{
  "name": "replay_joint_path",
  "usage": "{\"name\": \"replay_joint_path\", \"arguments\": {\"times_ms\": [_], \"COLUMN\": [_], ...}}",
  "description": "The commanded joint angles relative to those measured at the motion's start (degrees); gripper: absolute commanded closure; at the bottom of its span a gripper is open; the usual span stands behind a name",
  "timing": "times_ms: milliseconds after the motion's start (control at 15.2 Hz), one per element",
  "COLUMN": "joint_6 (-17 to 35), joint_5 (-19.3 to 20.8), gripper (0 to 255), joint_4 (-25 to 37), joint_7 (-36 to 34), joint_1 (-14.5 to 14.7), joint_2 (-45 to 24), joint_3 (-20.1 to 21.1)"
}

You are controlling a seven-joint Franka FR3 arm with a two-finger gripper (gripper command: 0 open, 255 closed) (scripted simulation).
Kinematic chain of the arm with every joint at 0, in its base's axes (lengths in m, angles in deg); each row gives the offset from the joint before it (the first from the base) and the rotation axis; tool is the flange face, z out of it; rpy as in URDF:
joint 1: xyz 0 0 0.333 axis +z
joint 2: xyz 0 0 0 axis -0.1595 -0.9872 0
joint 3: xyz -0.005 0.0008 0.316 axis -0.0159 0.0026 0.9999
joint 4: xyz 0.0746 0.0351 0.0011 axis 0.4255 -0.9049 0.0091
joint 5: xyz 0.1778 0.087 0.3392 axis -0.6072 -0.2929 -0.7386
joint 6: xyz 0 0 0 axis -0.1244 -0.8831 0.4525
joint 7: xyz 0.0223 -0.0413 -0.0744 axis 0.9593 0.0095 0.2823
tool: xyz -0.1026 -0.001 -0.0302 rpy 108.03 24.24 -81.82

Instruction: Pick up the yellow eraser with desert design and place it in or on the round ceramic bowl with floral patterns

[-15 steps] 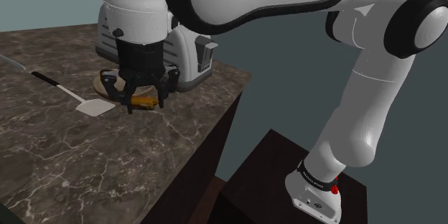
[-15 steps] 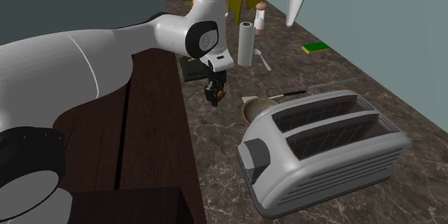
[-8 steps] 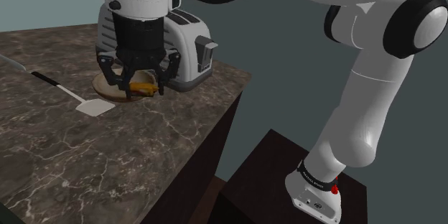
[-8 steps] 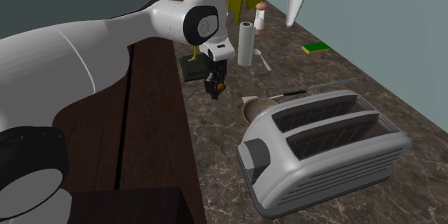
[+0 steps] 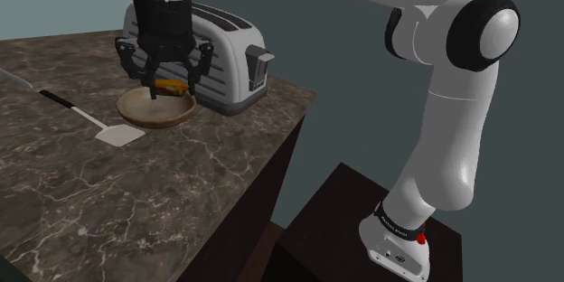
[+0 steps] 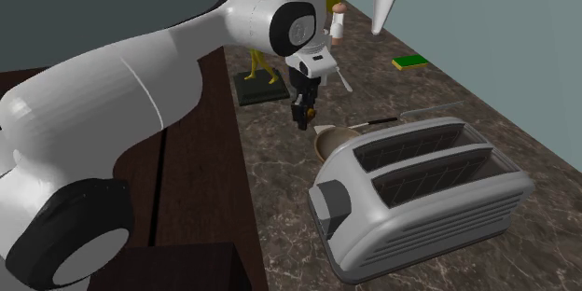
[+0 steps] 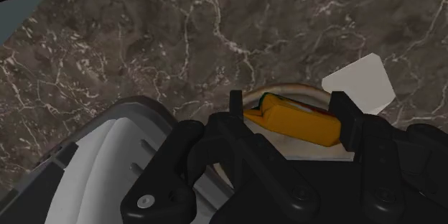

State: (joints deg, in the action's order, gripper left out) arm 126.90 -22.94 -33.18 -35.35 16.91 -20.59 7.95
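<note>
**Eraser in my grip, above the bowl**

On the dark marbled countertop [image 5: 136,190], the toaster [image 5: 230,59] stands by the corner nearest my stand, with the bowl [image 5: 136,114] just beside it. My gripper [image 5: 164,87] hangs over the bowl, fingers clamped on the yellow eraser [image 7: 296,120] lengthwise, one at each end. I judge it light, slightly springy, grippy and not fragile, so a modest squeeze should suffice.

**Kitchen Counter Is Giving the Place Away**

This is looking like a home kitchen. A dark, veined stone countertop [image 6: 280,214] is running along a plain grey-blue wall [image 6: 522,37]. A silver two-slot toaster [image 6: 424,187] is sitting on it, with a shallow bowl [image 6: 334,140] just beside it. A white spatula [image 5: 118,133] is lying near the bowl. Farther along, a green-and-yellow sponge [image 6: 408,62] and a spoon [image 6: 343,79] are resting on the stone.
</note>
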Motion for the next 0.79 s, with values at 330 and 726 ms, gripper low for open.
{"name": "replay_joint_path", "arguments": {"times_ms": [330, 726], "joint_6": [-7.1, -3.3], "joint_5": [7.3, 7.3], "gripper": [255, 255], "joint_4": [21.0, 17.5], "joint_7": [6.2, 6.4], "joint_1": [4.6, 3.1], "joint_2": [-14.1, -14.5], "joint_3": [-4.2, -4.4]}}
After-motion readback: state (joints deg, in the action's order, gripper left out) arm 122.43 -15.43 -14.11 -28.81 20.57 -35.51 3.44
